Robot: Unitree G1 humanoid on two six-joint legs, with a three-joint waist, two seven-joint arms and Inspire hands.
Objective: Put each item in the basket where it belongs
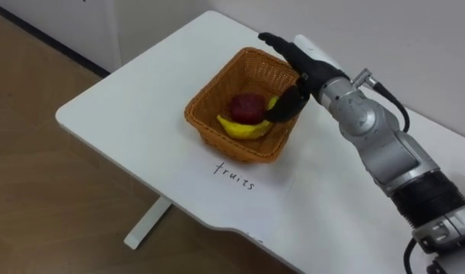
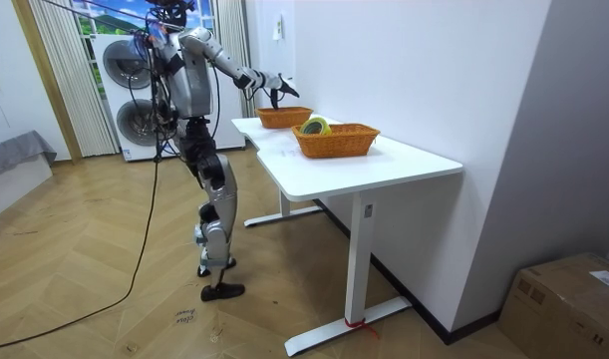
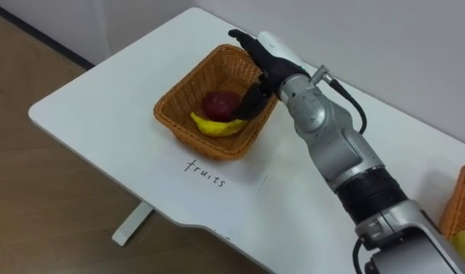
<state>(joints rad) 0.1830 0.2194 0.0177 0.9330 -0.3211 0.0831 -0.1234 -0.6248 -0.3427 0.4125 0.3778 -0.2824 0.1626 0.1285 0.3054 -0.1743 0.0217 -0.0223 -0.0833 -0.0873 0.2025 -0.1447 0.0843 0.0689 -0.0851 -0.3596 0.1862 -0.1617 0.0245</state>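
A wicker fruit basket (image 1: pixel 209 95) (image 3: pixel 179 99) stands on the white table (image 1: pixel 133 106), with handwritten "fruits" on the tabletop in front of it. Inside lie a yellow banana (image 1: pixel 241 128) (image 3: pixel 213 125) and a dark red fruit (image 1: pixel 247 106) (image 3: pixel 219 103). My right hand (image 1: pixel 297 65) (image 3: pixel 264 57) hovers over the basket's right rim, fingers stretched out and thumb pointing down toward the banana, holding nothing. In the room view my right hand (image 2: pixel 276 86) is above the far basket (image 2: pixel 284 117), and a second wicker basket (image 2: pixel 336 140) nearer the camera holds a yellow-green thing (image 2: pixel 315 125).
The table's left edge and front edge drop to a wooden floor (image 1: pixel 34 190). A corner of the second basket (image 3: pixel 460 205) shows at the right edge. A wall (image 1: pixel 415 46) runs behind the table. I stand at the table's front edge, near washing machines (image 2: pixel 125 65).
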